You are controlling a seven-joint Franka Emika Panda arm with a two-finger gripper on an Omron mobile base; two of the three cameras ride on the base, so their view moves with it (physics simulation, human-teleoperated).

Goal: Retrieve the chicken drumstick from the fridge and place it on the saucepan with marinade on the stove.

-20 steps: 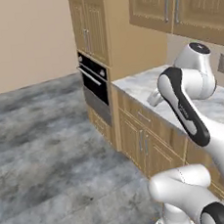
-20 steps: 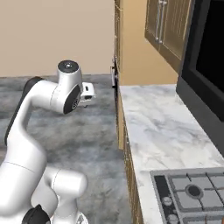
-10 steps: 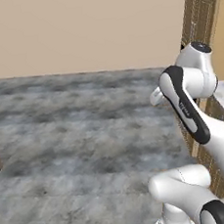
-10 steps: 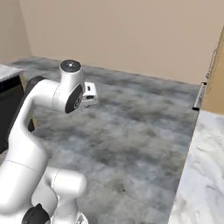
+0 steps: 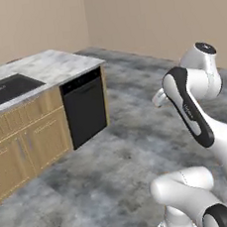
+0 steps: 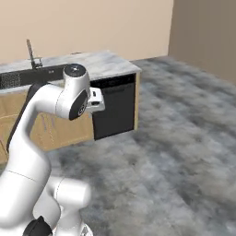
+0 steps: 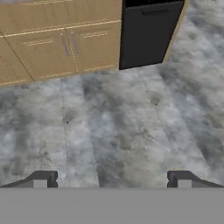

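The chicken drumstick, the fridge, the saucepan with marinade and the stove are all out of view. My gripper (image 7: 112, 179) is open, its two dark fingertips (image 7: 43, 177) wide apart with nothing between them, and it looks down at grey floor. The hand (image 5: 159, 97) is held up at the end of the folded white arm, well above the floor. From the other side the hand (image 6: 95, 100) points toward the island counter.
An island counter (image 5: 60, 65) with a marble top holds a dark sink (image 5: 5, 90) and a faucet (image 6: 31, 53). A black dishwasher (image 5: 85, 107) sits beside wooden cabinet doors (image 5: 27, 145). Open grey floor (image 5: 121, 164) lies between me and the island, with beige walls behind.
The whole picture has swung round: the base has turned. The wall oven, wooden cupboards and counter have left both views, and the island has come in. The arm keeps its pose.
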